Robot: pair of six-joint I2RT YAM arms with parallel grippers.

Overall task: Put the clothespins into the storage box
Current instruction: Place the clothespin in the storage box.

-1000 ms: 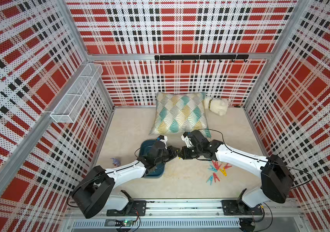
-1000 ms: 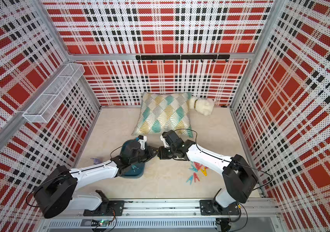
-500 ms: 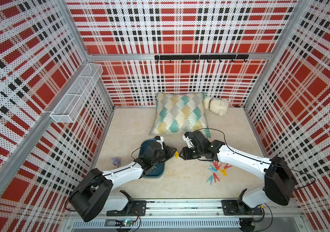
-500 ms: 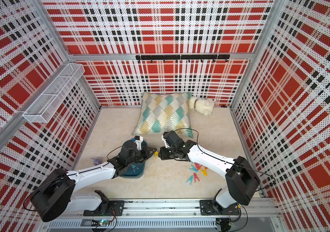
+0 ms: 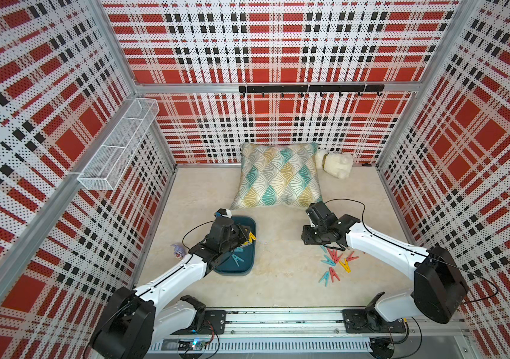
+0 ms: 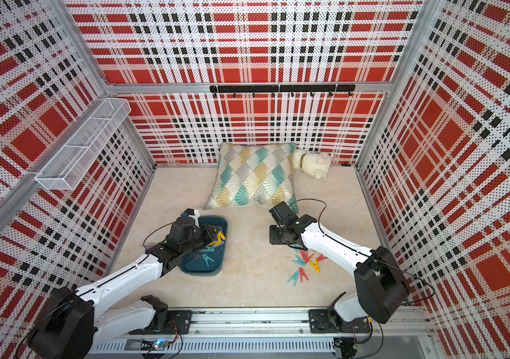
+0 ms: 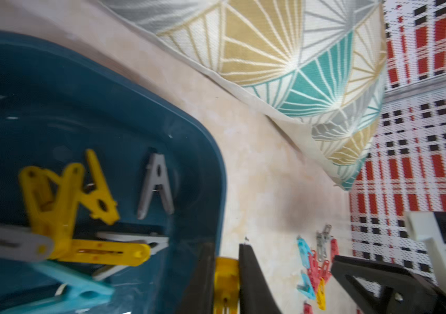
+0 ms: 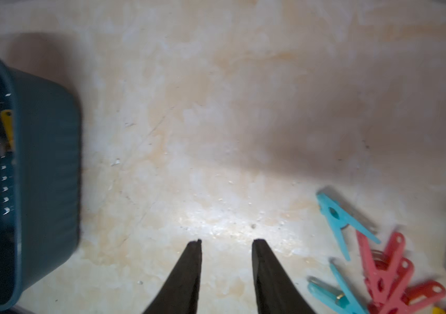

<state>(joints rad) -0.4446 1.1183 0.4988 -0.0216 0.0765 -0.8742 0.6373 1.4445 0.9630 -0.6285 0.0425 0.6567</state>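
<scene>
The dark teal storage box (image 5: 239, 273) (image 6: 201, 273) sits on the floor at front left. It holds yellow (image 7: 61, 195), grey (image 7: 156, 185) and light blue clothespins. My left gripper (image 5: 249, 240) (image 7: 226, 246) hangs over the box's right rim, shut on a yellow clothespin (image 7: 226, 280) (image 6: 219, 238). A loose heap of red, blue, yellow and grey clothespins (image 5: 336, 261) (image 6: 305, 261) (image 8: 379, 266) lies on the floor at the right. My right gripper (image 5: 305, 237) (image 8: 226, 240) hovers just left of that heap, open, with only bare floor between its fingers.
A patterned pillow (image 5: 278, 177) lies behind the box, with a cream plush toy (image 5: 334, 163) in the back right corner. A small purple object (image 5: 177, 248) sits left of the box. A white wire basket (image 5: 117, 149) and a black hook rail (image 5: 309, 88) hang on the walls.
The grippers met at mid-floor on the yellow clothespin. The right gripper opened and drew back right; the left carried the clothespin left to the box's rim.
</scene>
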